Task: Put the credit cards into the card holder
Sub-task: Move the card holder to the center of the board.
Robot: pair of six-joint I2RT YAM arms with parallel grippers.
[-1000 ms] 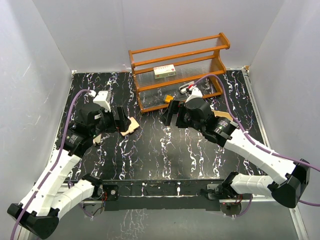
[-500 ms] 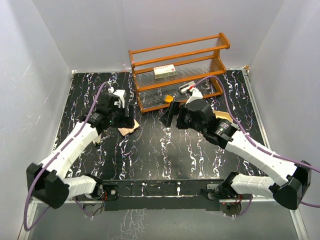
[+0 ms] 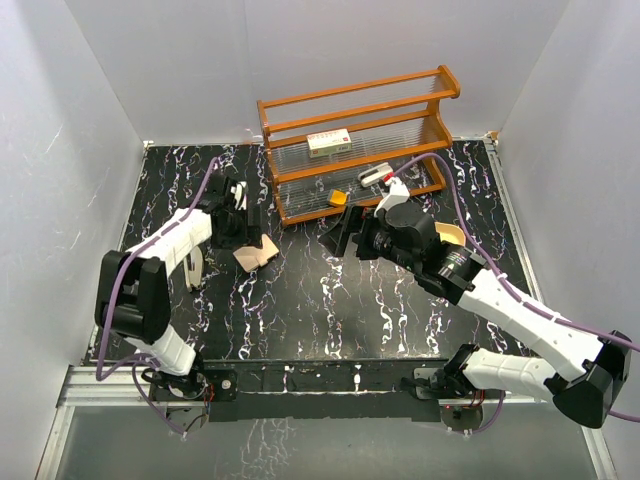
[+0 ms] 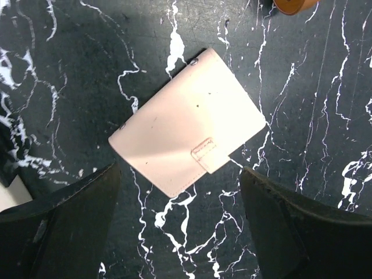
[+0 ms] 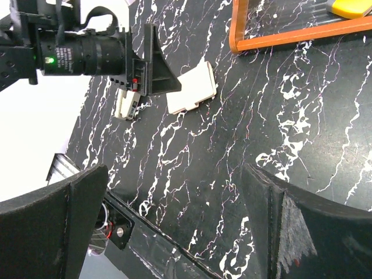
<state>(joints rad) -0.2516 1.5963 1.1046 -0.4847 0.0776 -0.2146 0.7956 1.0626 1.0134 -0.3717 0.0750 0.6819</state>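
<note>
The card holder [image 4: 189,136] is a tan-beige wallet lying closed on the black marbled table, flap tab facing up; it also shows as the wallet [image 3: 254,251] and the wallet [image 5: 192,89]. My left gripper [image 3: 244,224] hovers over its far edge, open, and in its own view the left gripper [image 4: 179,174] has a dark finger on each side of the wallet's near corner without touching it. My right gripper [image 3: 342,232] stands open to the right of the wallet, nothing between the right gripper [image 5: 176,168] fingers. Pale thin pieces [image 3: 193,268], perhaps the credit cards, lie left of the wallet.
A wooden two-shelf rack [image 3: 355,105] stands at the back with a white red-printed box [image 3: 328,143] on its upper shelf and a small orange block [image 3: 337,198] on the lower one. A beige-rimmed tray [image 3: 448,236] sits behind my right arm. White walls enclose the table.
My left arm has stretched forward, carrying its gripper to the wallet, and its jaws have narrowed a little. The right gripper has tilted slightly and stays open.
</note>
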